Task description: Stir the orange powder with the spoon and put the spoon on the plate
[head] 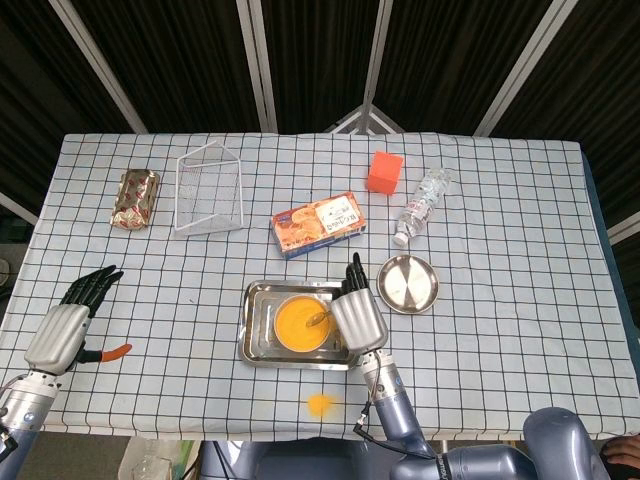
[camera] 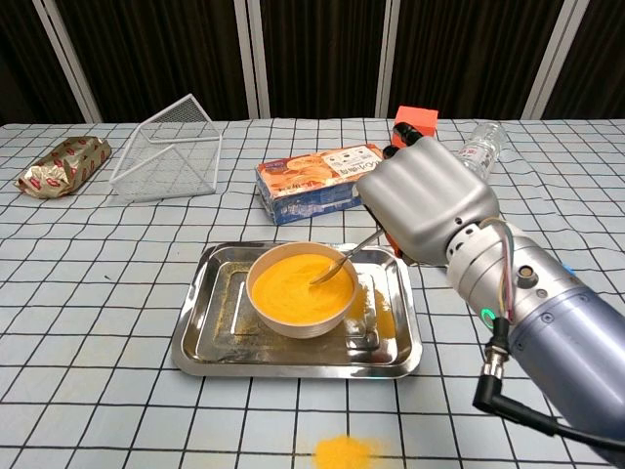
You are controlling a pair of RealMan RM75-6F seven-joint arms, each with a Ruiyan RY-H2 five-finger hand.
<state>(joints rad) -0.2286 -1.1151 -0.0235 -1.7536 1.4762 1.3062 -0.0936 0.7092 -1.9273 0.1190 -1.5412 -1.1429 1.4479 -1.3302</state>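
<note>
Orange powder [camera: 293,281], black-gridded white tablecloth [camera: 98,322]

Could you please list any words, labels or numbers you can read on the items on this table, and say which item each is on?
None can be read.
Snack box: printing too blurred to read.
Foil packet: lettering too small.
Bottle: no legible label.

Spoon [camera: 344,260] handle end hidden behind right hand [camera: 427,200]; grip not visible in either view. Bowl end sunk in orange powder [camera: 296,277], shape unreadable. Tray [head: 258,340] right edge covered by that hand in head view. Left hand [head: 66,326] missing from chest view, its forearm cut by the head view's lower-left corner. Print on biscuit box [camera: 319,182] too small to read. Bottle [camera: 478,148] partly blocked by right hand.
</note>
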